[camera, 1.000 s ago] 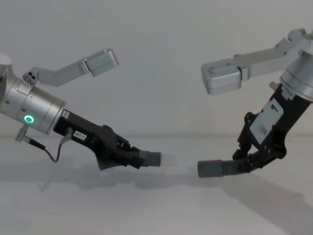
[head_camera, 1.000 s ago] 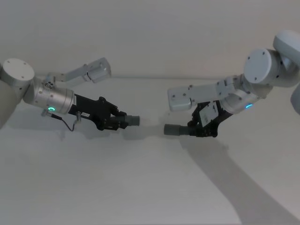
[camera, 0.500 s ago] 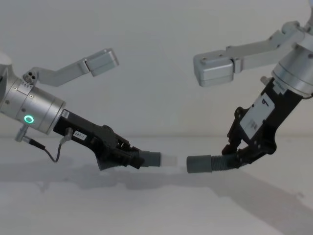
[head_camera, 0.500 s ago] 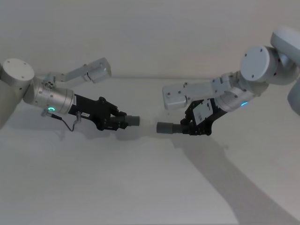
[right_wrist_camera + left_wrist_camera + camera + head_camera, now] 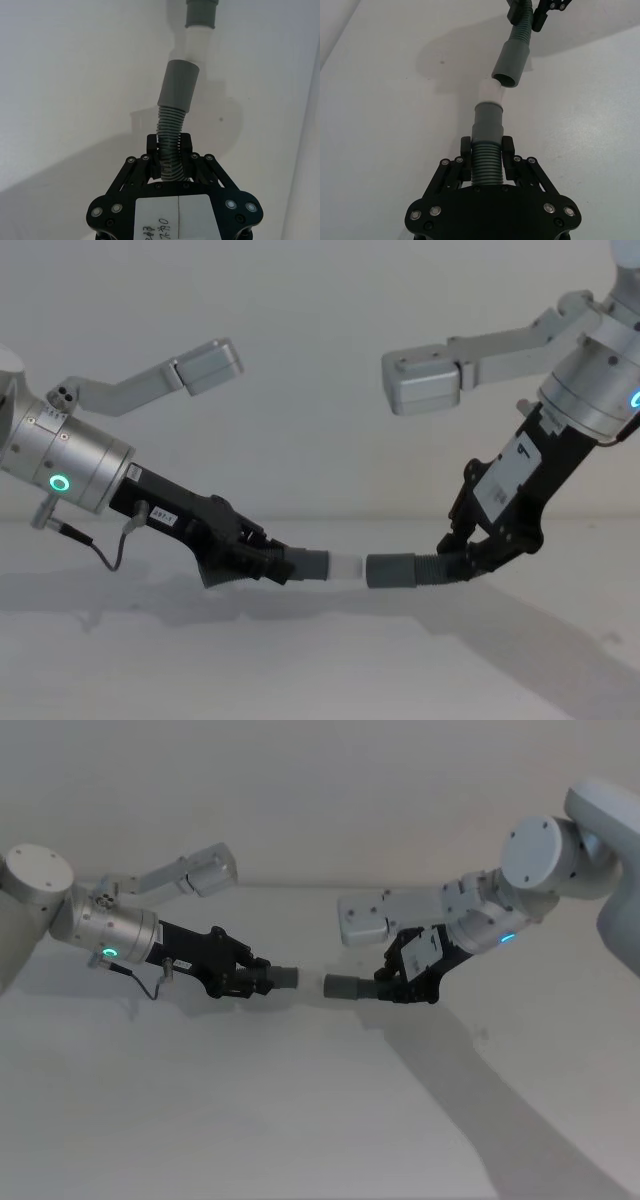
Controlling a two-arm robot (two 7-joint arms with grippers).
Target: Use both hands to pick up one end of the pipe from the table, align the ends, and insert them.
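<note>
Left gripper (image 5: 262, 562) clamps the spigot hose (image 5: 300, 565); right gripper (image 5: 470, 558) clamps the plain-cuffed hose (image 5: 400, 570). The whitish tip (image 5: 490, 92) seems just at the cuff's mouth (image 5: 506, 80), above the table (image 5: 320, 660).

Both hose pieces are dark grey and ribbed, each ending in a smooth mid-grey cuff (image 5: 487, 120); the left cuff carries a whitish spigot (image 5: 490, 92), the right cuff (image 5: 392, 571) is plain. The left gripper (image 5: 262, 562) and right gripper (image 5: 462, 558) are black, on silver wrists with glowing rings, green on the left. Beneath the cuffs, the table (image 5: 300, 1120) is matte white-grey.
</note>
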